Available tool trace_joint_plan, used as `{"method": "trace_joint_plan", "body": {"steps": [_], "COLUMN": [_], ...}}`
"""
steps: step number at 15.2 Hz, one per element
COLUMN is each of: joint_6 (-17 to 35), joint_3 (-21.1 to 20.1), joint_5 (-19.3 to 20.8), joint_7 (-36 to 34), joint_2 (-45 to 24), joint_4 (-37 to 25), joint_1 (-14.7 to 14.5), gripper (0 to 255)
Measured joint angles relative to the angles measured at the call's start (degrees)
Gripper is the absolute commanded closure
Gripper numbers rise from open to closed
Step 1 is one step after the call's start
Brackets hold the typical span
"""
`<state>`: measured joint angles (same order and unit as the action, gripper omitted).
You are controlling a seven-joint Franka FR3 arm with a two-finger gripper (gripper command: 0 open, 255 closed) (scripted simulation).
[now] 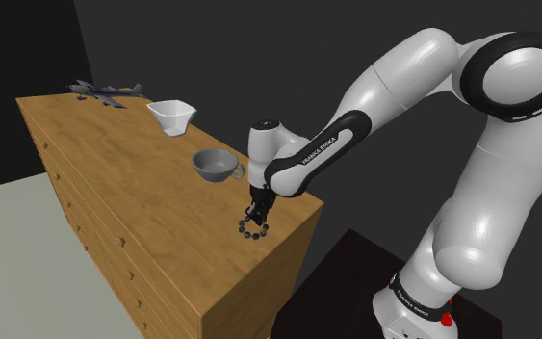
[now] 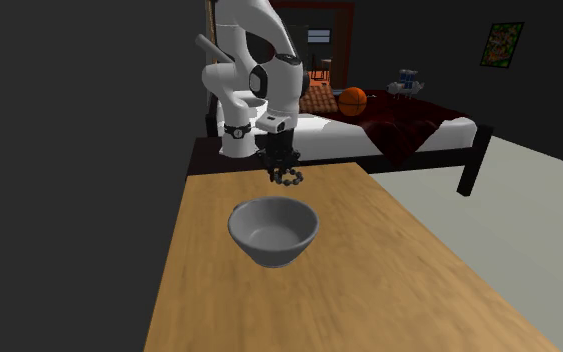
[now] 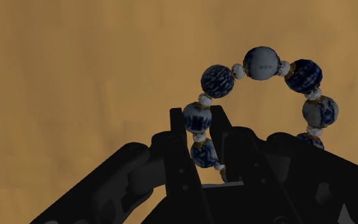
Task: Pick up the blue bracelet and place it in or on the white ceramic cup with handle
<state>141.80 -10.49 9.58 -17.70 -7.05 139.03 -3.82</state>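
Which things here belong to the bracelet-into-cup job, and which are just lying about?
For the job: blue-and-white bead bracelet, clasped in the jaws; grey cup with handle on the wooden dresser.
Lying about: white spouted cup; toy plane; orange ball on the bed.

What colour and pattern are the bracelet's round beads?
The beaded bracelet has large beads mottled dark blue on white, with small white spacers between; clearest in the wrist view.

- All three views are dim, walls dark grey.
- The white arm (image 1: pixel 471 193) is the brightest part, shaded softly underneath.
- The wooden top (image 1: pixel 115 164) looks evenly lit.
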Motion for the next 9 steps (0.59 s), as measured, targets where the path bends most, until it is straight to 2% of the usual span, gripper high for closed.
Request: {"method": "trace_joint_plan", "body": {"steps": [9], "joint_6": [-6.37], "joint_3": [-0.44], "joint_5": [-2.59], "joint_7": [2.17], "joint_2": [5.54], "joint_4": [-1.0], "joint_1": [0.11], "gripper": [255]}}
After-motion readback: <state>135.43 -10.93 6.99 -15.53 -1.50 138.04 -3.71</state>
